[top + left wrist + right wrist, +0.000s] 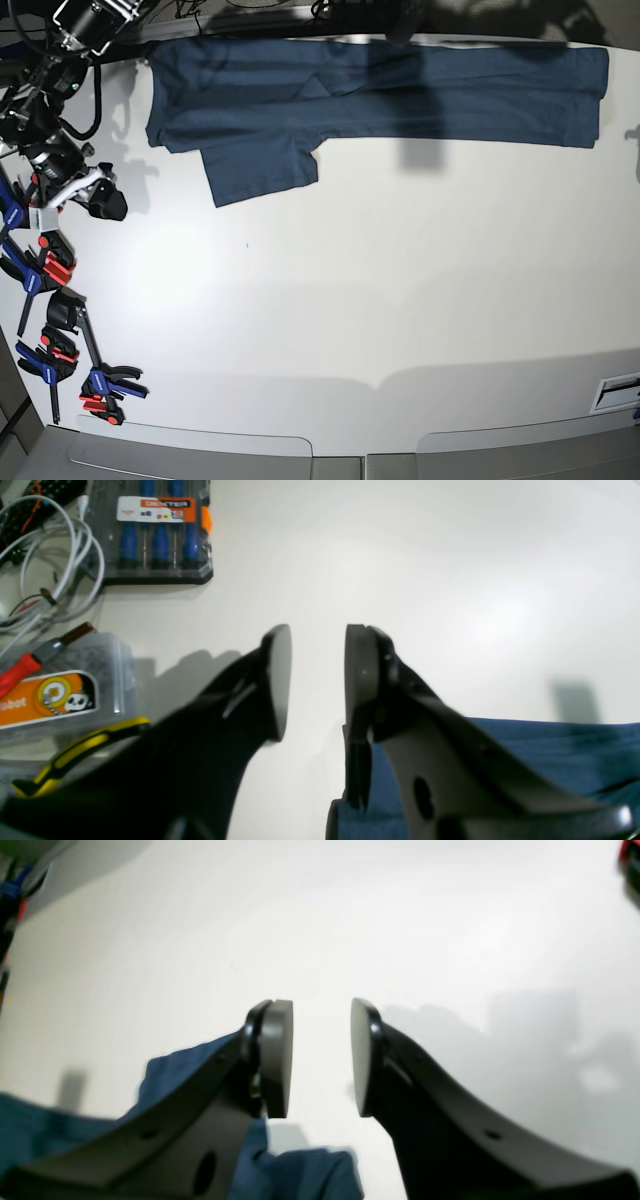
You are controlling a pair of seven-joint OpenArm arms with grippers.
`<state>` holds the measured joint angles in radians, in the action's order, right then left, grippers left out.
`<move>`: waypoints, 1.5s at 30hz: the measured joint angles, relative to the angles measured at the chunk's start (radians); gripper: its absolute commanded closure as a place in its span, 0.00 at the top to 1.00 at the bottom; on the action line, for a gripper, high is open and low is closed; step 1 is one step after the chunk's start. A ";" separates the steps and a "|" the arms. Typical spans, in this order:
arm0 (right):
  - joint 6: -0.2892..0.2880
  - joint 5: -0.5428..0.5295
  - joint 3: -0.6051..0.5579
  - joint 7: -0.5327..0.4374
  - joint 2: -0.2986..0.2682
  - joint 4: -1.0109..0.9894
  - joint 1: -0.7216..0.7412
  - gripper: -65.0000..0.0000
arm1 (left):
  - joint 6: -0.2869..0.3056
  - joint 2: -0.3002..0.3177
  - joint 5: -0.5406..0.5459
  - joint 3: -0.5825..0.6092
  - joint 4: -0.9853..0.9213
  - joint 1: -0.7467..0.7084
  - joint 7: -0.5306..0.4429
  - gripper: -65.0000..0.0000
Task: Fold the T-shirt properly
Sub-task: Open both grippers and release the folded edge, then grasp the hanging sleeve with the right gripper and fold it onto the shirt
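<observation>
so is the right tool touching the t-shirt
Cannot tell. In the right wrist view the right tool stands open with bare table between its pads, but the T-shirt passes under and behind one finger, so neither contact nor a gap shows.

T-shirt [330, 95] — matt navy cloth; table [400, 300] — smooth, glossy white

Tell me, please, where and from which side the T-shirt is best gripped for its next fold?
Probably the loose sleeve. The T-shirt lies as a long flat band along the table's far edge, and only that sleeve sticks out toward the near side. Come from the near side, low over the bare table, and pinch the sleeve's free hem, a thin edge that open jaws can slide around.
</observation>
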<state>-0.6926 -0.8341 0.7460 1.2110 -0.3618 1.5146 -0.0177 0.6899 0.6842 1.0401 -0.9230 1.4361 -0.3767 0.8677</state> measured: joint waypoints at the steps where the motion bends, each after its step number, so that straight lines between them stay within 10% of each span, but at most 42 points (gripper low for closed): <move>1: 0.000 0.025 -0.008 -0.012 0.006 0.000 -0.002 0.39 | 0.000 0.000 -0.001 0.000 0.000 0.000 0.000 0.25; 16: 0.001 0.291 -0.298 -0.184 0.166 -0.010 -0.002 0.49 | 0.000 0.000 -0.001 0.000 0.000 0.000 0.000 0.25; 24: 0.150 0.442 -0.311 -0.239 0.176 -0.010 -0.002 0.49 | 0.000 0.000 0.000 0.000 0.000 0.000 0.000 0.25; 45: 0.090 0.226 -0.308 -0.215 0.174 -0.172 0.004 0.48 | 0.000 -0.036 -0.001 0.000 0.000 0.000 0.000 0.25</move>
<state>-0.6029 -0.6083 0.4381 0.9962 -0.1879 1.3422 -0.0135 0.6899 0.6483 1.0393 -0.9230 1.4361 -0.3771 0.8673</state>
